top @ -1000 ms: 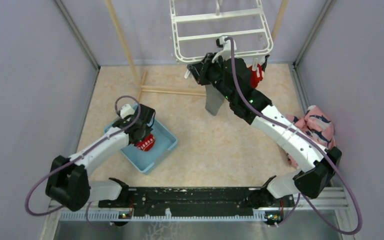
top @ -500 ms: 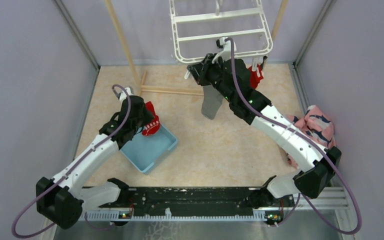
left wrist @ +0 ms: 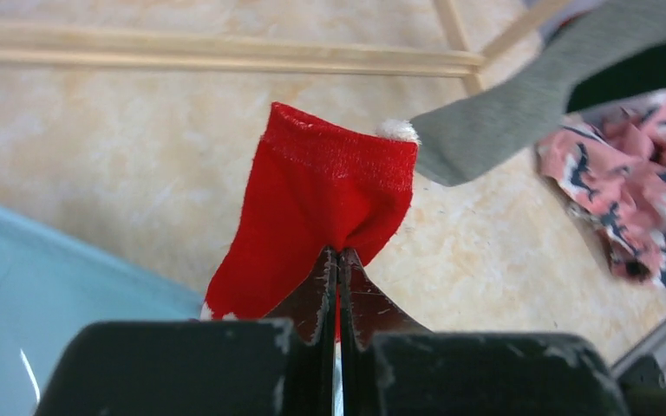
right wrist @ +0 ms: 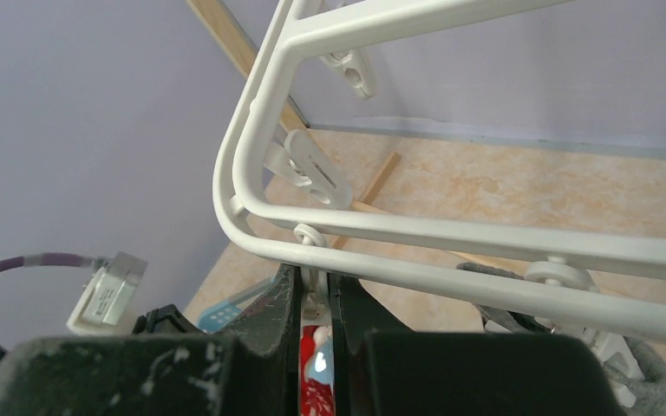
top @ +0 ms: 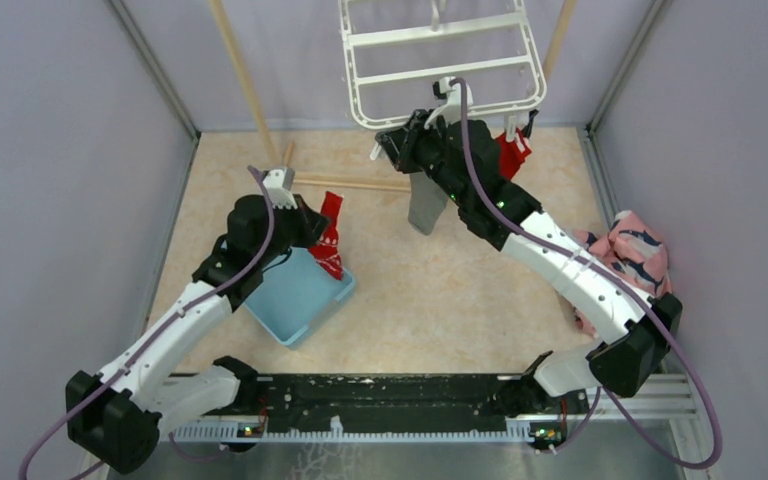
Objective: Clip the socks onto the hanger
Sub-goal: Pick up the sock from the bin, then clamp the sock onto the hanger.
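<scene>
My left gripper (top: 312, 226) is shut on a red sock with white trim (top: 329, 238) and holds it in the air over the far corner of the blue tray (top: 300, 300). In the left wrist view the sock (left wrist: 329, 199) hangs pinched in the closed gripper (left wrist: 338, 254). The white hanger (top: 440, 62) hangs at the back. My right gripper (top: 388, 135) is at its near left corner, shut on a white clip (right wrist: 315, 299) under the hanger rim (right wrist: 451, 234). A grey sock (top: 427, 205) and another red sock (top: 512, 152) hang from the near edge.
Wooden poles (top: 340, 182) of a rack lie and stand at the back left. A pink cloth with dark prints (top: 632, 255) lies at the right. The grey sock (left wrist: 520, 104) and pink cloth (left wrist: 624, 182) also show in the left wrist view.
My left gripper has lifted the red sock out of the blue tray and carried it up, away and to the right. The right arm has stayed at the hanger's corner.
</scene>
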Action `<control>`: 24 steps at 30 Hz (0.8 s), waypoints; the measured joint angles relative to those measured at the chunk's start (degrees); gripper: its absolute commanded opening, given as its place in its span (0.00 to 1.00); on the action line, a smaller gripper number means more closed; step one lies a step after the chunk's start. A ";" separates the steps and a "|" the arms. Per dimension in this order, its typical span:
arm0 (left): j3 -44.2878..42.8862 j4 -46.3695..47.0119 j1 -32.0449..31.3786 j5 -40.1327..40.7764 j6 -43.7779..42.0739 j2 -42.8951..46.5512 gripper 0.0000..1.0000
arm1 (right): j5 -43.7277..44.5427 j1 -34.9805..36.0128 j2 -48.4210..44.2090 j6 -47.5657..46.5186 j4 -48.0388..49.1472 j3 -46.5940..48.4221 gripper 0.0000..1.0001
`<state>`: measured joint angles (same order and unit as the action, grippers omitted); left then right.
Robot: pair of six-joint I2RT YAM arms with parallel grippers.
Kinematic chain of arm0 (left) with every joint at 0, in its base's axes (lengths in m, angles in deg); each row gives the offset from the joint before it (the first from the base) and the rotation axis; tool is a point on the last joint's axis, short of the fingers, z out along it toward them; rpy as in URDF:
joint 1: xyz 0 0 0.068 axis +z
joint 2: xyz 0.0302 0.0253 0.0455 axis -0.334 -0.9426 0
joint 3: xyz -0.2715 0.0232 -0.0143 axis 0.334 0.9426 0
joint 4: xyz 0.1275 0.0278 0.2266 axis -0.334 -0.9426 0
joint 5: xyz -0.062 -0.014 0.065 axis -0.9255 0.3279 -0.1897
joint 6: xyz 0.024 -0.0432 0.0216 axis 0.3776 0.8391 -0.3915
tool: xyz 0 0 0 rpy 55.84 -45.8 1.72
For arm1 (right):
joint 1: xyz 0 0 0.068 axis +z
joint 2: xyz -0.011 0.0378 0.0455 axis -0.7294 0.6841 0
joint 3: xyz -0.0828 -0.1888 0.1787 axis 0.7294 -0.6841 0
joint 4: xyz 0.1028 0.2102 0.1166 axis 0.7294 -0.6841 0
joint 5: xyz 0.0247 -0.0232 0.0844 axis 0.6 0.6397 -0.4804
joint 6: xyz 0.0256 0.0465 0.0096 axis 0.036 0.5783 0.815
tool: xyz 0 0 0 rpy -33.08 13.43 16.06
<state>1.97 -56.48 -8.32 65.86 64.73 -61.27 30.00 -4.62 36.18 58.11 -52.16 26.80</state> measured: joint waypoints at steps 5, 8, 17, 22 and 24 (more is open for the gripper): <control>0.79 4.98 0.02 -11.52 -8.26 2.27 0.00 | 0.00 -0.02 -0.02 0.00 0.37 -0.31 0.00; 2.54 8.28 0.02 -17.84 -11.15 4.22 0.00 | -0.09 -0.02 -0.07 0.00 0.44 -0.31 0.00; 2.47 16.35 0.02 -26.80 -14.64 2.21 0.00 | -0.50 -0.02 -0.07 0.02 0.42 -0.31 0.00; -2.47 16.37 0.02 -27.30 -16.76 -3.08 0.00 | -0.66 -0.02 -0.07 0.00 0.39 -0.31 0.00; -4.02 16.87 0.00 -27.50 -17.14 -4.81 0.00 | -0.68 -0.02 -0.07 0.00 0.39 -0.31 0.00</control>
<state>-2.05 -39.60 -8.32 38.36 47.60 -66.08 29.32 -4.64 36.11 58.11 -51.77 26.49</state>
